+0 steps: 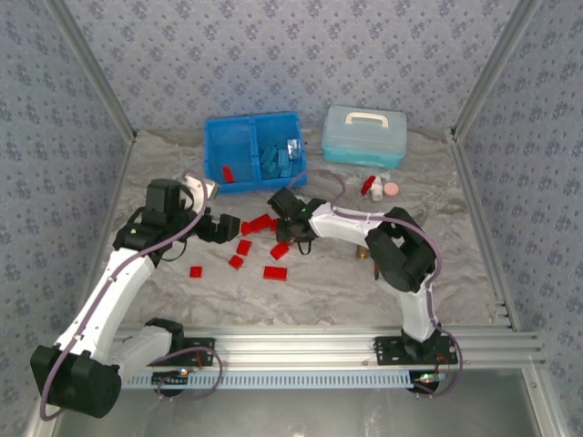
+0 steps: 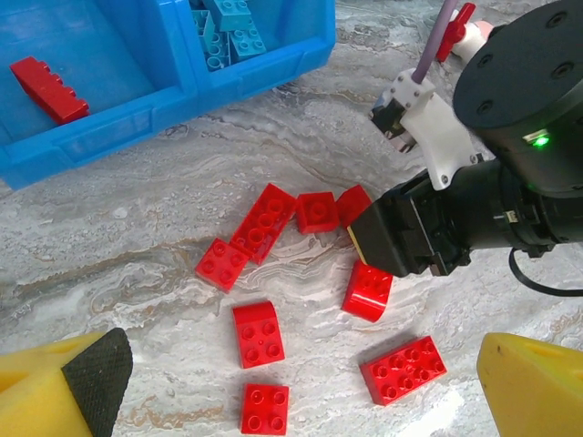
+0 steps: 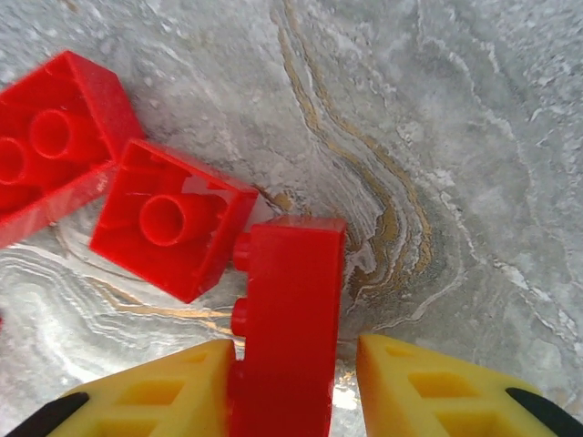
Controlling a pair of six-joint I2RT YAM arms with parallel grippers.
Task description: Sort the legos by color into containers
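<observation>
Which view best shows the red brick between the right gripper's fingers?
Right wrist: the red brick is close up, on edge between the fingers. Left wrist shows one corner beside the right gripper; top external, a tiny red speck.

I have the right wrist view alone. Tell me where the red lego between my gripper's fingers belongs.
Observer: Probably in the blue tray at the far side of the table; its left compartment holds one red lego.
Operator: Report the other compartment.
Observer: The right compartment holds light blue legos.
Operator: Now the left gripper.
Observer: The left gripper is open, above loose red legos.
</observation>
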